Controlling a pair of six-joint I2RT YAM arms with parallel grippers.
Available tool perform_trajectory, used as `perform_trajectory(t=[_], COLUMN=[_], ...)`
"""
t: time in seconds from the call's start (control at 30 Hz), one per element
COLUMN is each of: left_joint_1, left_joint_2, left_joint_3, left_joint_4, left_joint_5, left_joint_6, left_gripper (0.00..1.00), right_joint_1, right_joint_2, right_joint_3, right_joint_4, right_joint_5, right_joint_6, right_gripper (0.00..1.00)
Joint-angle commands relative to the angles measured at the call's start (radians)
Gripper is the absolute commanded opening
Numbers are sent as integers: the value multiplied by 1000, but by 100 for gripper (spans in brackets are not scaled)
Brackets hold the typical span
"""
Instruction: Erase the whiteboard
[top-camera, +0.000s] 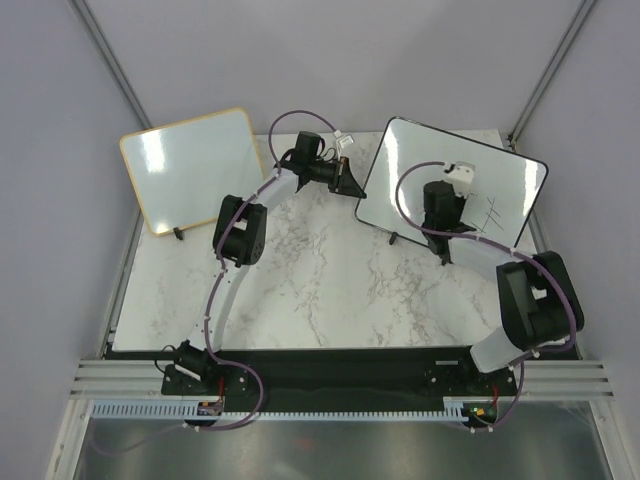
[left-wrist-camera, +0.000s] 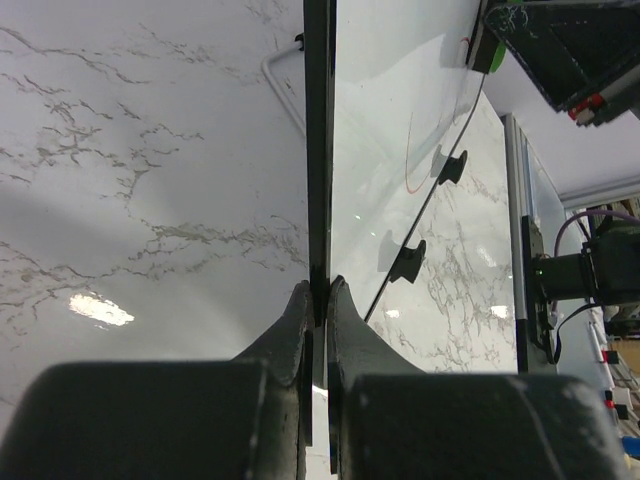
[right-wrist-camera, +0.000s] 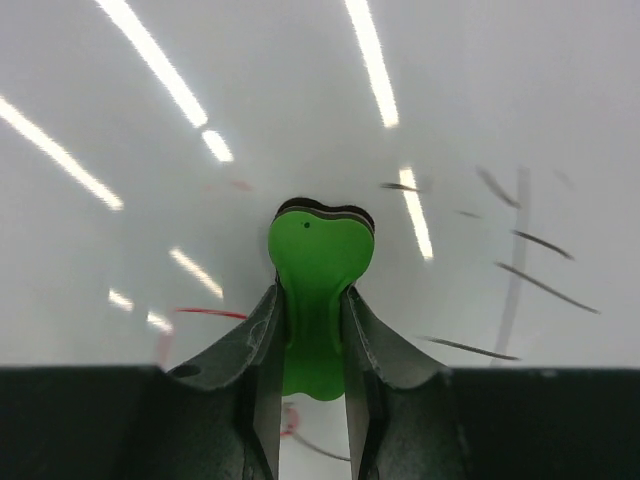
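Observation:
The whiteboard (top-camera: 500, 175) with the thin black frame stands propped on the marble table at the back right. My left gripper (top-camera: 345, 182) is shut on its left edge. In the left wrist view the black frame (left-wrist-camera: 318, 150) runs straight up from between the closed fingers of the left gripper (left-wrist-camera: 318, 298). My right gripper (right-wrist-camera: 312, 295) is shut on a green eraser (right-wrist-camera: 320, 255), whose black pad lies against the board's white face (right-wrist-camera: 200, 80). Black strokes (right-wrist-camera: 525, 250) lie right of the eraser and red marks (right-wrist-camera: 210, 313) lie left. From above, the right gripper (top-camera: 443, 198) sits mid-board, left of the black strokes (top-camera: 490, 215).
A second whiteboard with a light wooden frame (top-camera: 195, 165) leans at the back left corner of the marble table (top-camera: 320, 290). Grey walls close in behind and at both sides. The black-framed board's small black feet (left-wrist-camera: 408, 262) rest on the marble.

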Motion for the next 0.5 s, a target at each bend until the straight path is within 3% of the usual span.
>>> perform_trajectory(t=[0.0, 0.17, 0.33, 0.47], left_joint_1=[6, 6, 6, 6], left_joint_2=[-50, -53, -49, -52], left_joint_3=[26, 22, 24, 21], left_joint_4=[0, -6, -6, -9], left_joint_5=[-81, -81, -83, -83], left_joint_6=[67, 74, 74, 79], left_gripper=[2, 2, 2, 2], right_joint_1=[117, 123, 99, -59], right_joint_2=[137, 216, 152, 10], right_joint_3=[121, 189, 140, -6], right_joint_4=[83, 123, 110, 82], right_joint_5=[-123, -175, -99, -88], right_joint_6=[-58, -41, -61, -17], right_gripper=[0, 0, 0, 0])
